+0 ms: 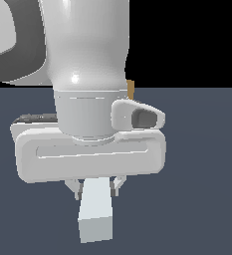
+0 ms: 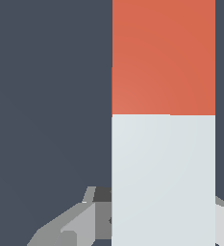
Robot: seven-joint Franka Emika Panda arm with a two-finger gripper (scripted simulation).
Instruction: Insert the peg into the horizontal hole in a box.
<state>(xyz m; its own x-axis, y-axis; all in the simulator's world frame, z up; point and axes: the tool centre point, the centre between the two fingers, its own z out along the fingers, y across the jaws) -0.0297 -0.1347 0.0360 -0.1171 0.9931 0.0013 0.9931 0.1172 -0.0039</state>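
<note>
the gripper (image 1: 95, 188) is closed on the peg (image 1: 95, 213), fingers pressing the pale grey part on both sides. the red end (image 2: 163, 56) points away from the wrist. only a thin tan strip of the box (image 1: 131, 89) shows behind the arm, and the hole is hidden. the risk: the peg may tilt in the grip, so the tip may hit the face beside the hole.

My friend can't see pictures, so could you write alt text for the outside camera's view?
A large white robot gripper fills the frame, clamping a pale grey-white peg that points toward the camera over a dark floor. A tan sliver of the box shows behind the arm.
</note>
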